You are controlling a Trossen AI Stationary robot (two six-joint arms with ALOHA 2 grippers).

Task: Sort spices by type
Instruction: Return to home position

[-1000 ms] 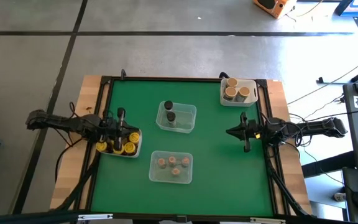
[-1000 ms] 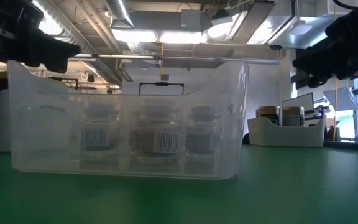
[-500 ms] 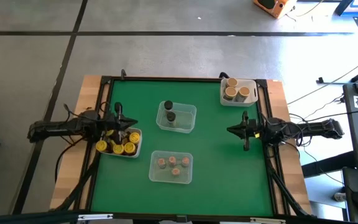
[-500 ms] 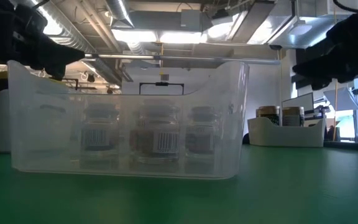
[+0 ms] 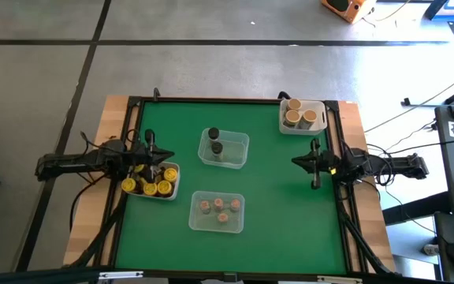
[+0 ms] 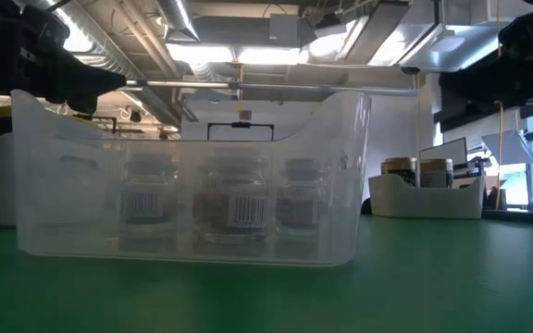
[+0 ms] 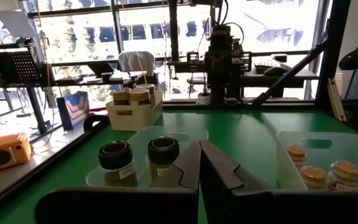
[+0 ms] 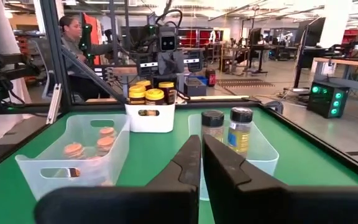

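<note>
Spice jars (image 5: 213,147) stand in four containers on the table (image 5: 274,197): left-edge tray (image 5: 148,196), far-right-corner tray (image 5: 302,130), central tub (image 5: 241,142), and second tub (image 5: 198,222) directly in front of it.

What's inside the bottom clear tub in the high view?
The clear tub holds four brown-lidded jars. Low view shows three through its wall; the fourth is hidden behind them.
</note>
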